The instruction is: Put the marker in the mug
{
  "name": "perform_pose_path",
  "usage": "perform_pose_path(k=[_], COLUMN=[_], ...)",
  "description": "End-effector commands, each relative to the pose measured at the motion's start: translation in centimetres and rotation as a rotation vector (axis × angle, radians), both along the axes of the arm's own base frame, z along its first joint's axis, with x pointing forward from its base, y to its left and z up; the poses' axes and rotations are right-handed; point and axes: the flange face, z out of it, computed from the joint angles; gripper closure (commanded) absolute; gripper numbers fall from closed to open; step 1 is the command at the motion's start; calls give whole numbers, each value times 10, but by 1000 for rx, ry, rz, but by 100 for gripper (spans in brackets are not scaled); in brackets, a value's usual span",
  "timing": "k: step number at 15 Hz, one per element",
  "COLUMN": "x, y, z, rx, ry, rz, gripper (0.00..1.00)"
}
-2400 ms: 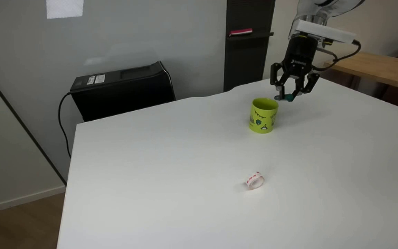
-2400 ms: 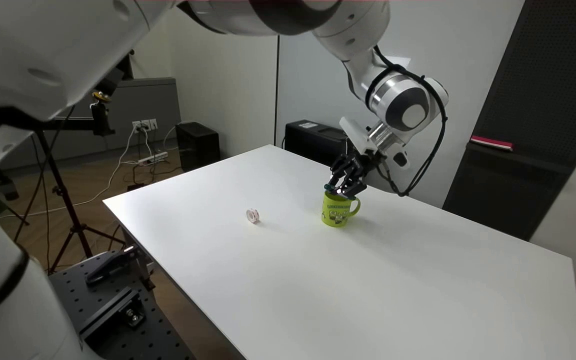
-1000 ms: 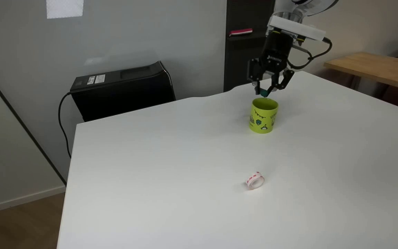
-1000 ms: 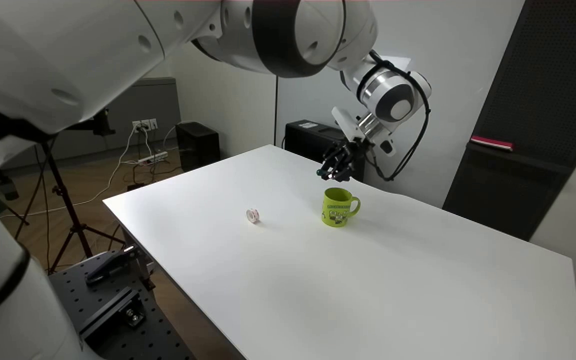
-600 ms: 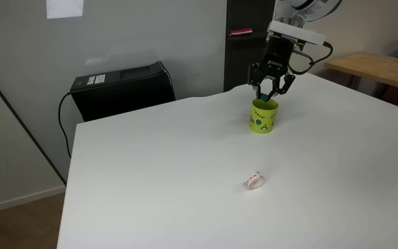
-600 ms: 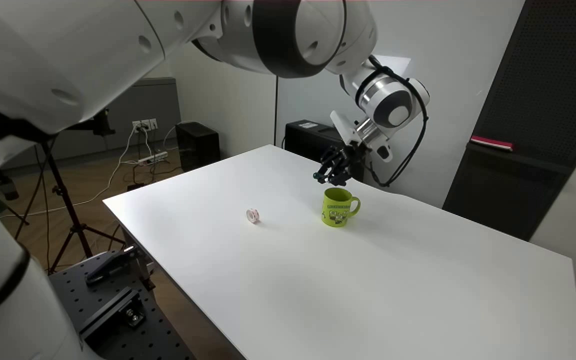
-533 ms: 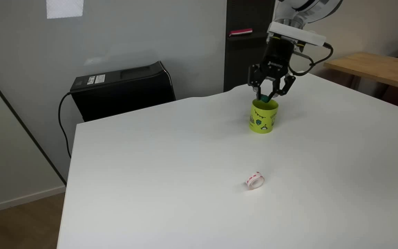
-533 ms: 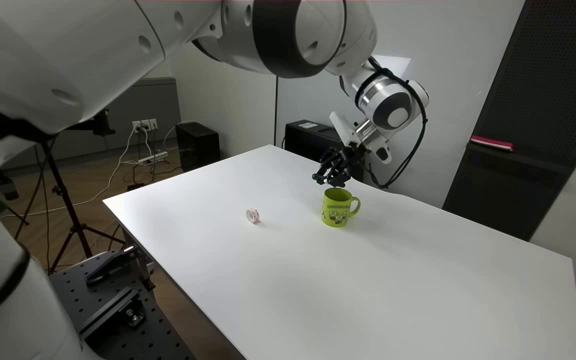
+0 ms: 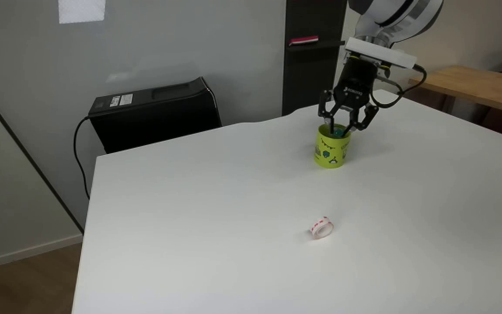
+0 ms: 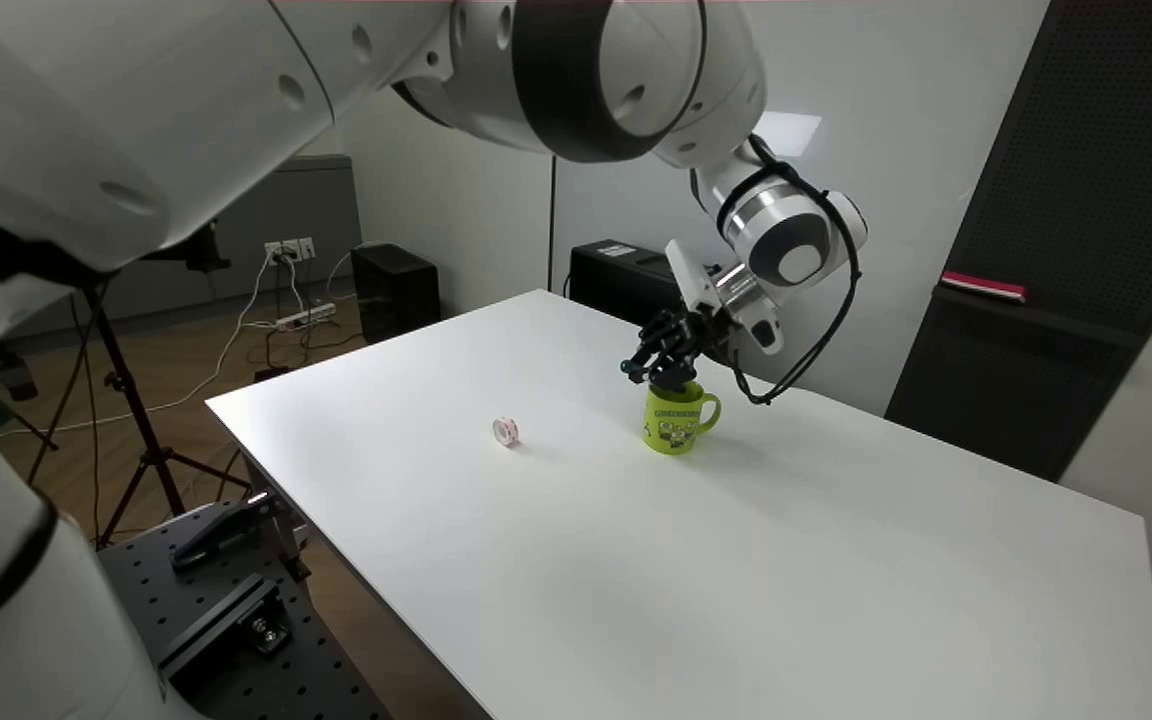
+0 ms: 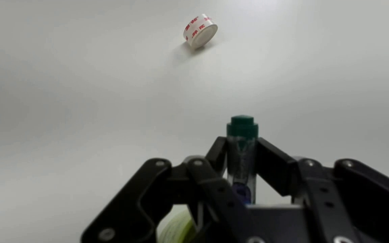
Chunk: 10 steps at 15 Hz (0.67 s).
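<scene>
My gripper (image 9: 339,132) has come down since earlier to the mouth of the mug (image 10: 671,426), pinching there the marker (image 11: 241,160), which I judge light, stiff and apt to slip, so holding just below its green end (image 11: 242,128) seems right.

Jaws partly hide the marker (image 11: 241,157) and mug (image 11: 177,226).

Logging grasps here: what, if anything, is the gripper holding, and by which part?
The marker, pinched by the gripper across its body, close to its green end; the opposite end is hidden in the wrist view.
</scene>
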Motion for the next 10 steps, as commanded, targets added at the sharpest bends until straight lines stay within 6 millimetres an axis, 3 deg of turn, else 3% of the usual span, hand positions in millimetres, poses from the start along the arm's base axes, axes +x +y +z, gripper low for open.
perform_pose_path(k=[1, 4, 5, 6, 8, 10], x=[-1, -2, -2, -2, -2, -2], y=[-15, -22, -22, -22, -19, -17], z=[-7, -16, -18, -20, -21, -21], rx=[28, 41, 40, 36, 36, 31], ry=[27, 34, 36, 38, 38, 38], rz=[-69, -87, -92, -93, -91, -85], gripper=[95, 95, 85, 57, 50, 35])
